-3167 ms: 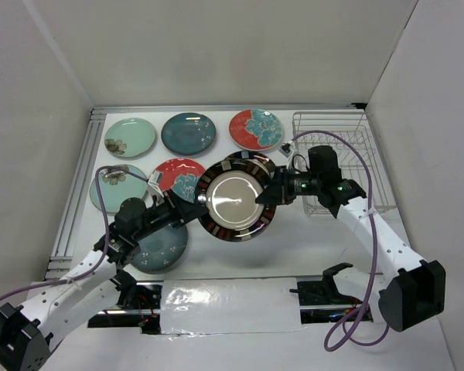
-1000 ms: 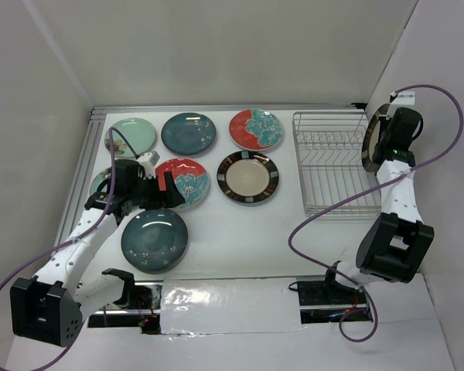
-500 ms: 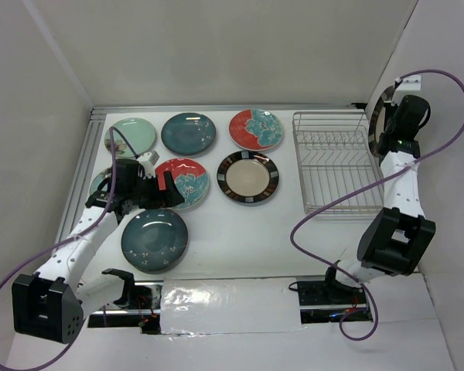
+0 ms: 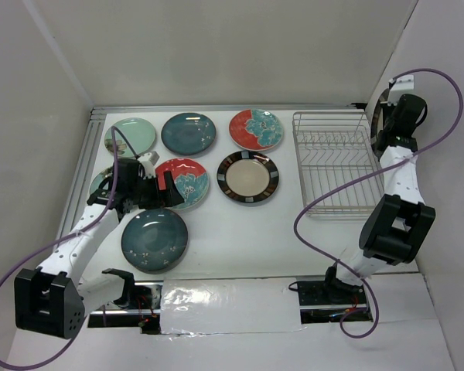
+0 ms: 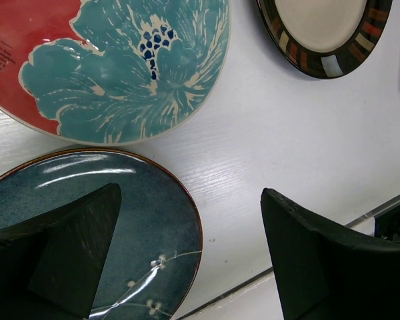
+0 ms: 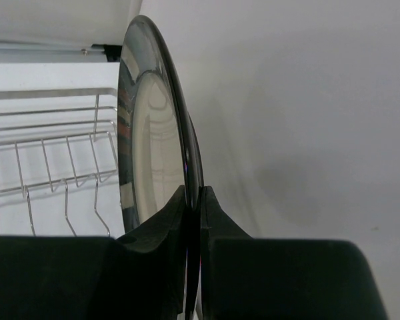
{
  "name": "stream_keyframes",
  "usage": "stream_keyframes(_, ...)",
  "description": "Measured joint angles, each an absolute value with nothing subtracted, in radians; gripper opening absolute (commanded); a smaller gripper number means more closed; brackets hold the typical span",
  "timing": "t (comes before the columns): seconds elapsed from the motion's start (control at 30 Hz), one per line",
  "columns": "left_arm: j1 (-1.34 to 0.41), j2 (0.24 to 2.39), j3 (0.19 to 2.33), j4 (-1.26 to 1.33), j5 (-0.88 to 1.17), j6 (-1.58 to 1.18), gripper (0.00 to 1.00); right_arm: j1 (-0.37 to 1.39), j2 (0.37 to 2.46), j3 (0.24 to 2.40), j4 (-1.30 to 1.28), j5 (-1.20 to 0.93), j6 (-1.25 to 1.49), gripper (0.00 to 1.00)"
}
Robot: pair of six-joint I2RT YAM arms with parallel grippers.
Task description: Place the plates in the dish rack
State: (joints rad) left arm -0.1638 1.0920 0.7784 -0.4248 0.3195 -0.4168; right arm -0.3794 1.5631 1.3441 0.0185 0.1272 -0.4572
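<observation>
Nearest, a dark teal plate [image 4: 155,239] lies flat on the desk [image 4: 240,239]. The left end effector [image 5: 193,247] is spread wide over its rim and holds nothing. Beyond lie a red flower plate [image 5: 120,67] and a striped plate [image 4: 247,176], both flat. At the far right, just beside the dish rack [image 4: 336,166], the right end effector [image 6: 193,200] pinches the rim of a glossy held plate [image 6: 153,133], upright and edge-on. Glazed ceramic is likely stiff, fairly heavy, slippery and breakable, so a firm rim grip suits it.
</observation>
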Motion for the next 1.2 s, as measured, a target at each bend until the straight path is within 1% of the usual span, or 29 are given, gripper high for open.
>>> stream_keyframes(0.3,-0.158,1.101,0.778,-0.424,0.319,-0.413,0.98,-0.381,1.585,1.33,0.031,0.09,-0.462,0.0)
stream_keyframes(0.57,-0.154,1.111,0.778,-0.424,0.319,-0.397,0.98,-0.381,1.613,1.214,0.062,0.065,-0.43,0.0)
stream_keyframes(0.7,-0.154,1.111,0.778,-0.423,0.32,-0.395,0.98,-0.381,1.628,1.205,0.107,0.044,-0.398,0.05)
stream_keyframes(0.73,-0.154,1.111,0.778,-0.422,0.32,-0.395,0.98,-0.381,1.632,1.203,0.106,0.042,-0.393,0.1)
stream_keyframes(0.8,-0.154,1.111,0.778,-0.418,0.323,-0.395,0.98,-0.381,1.639,1.203,0.112,0.039,-0.377,0.17)
stream_keyframes(0.87,-0.154,1.111,0.778,-0.416,0.332,-0.395,0.98,-0.382,1.645,1.206,0.116,0.035,-0.353,0.31)
stream_keyframes(0.9,-0.154,1.111,0.778,-0.414,0.339,-0.395,0.98,-0.382,1.645,1.208,0.117,0.031,-0.339,0.47)
stream_keyframes(0.93,-0.154,1.111,0.776,-0.411,0.346,-0.395,0.98,-0.382,1.646,1.215,0.117,0.029,-0.32,0.51)
stream_keyframes(1.0,-0.154,1.111,0.771,-0.398,0.363,-0.396,0.97,-0.382,1.646,1.237,0.113,0.027,-0.303,0.57)
stream_keyframes(1.07,-0.154,1.111,0.765,-0.39,0.38,-0.4,0.97,-0.383,1.646,1.264,0.11,0.027,-0.284,0.59)
stream_keyframes(1.17,-0.16,1.111,0.764,-0.382,0.395,-0.421,0.97,-0.382,1.645,1.31,0.096,0.03,-0.256,0.64)
stream_keyframes(1.2,-0.163,1.111,0.764,-0.377,0.398,-0.427,0.97,-0.379,1.642,1.32,0.088,0.03,-0.247,0.68)
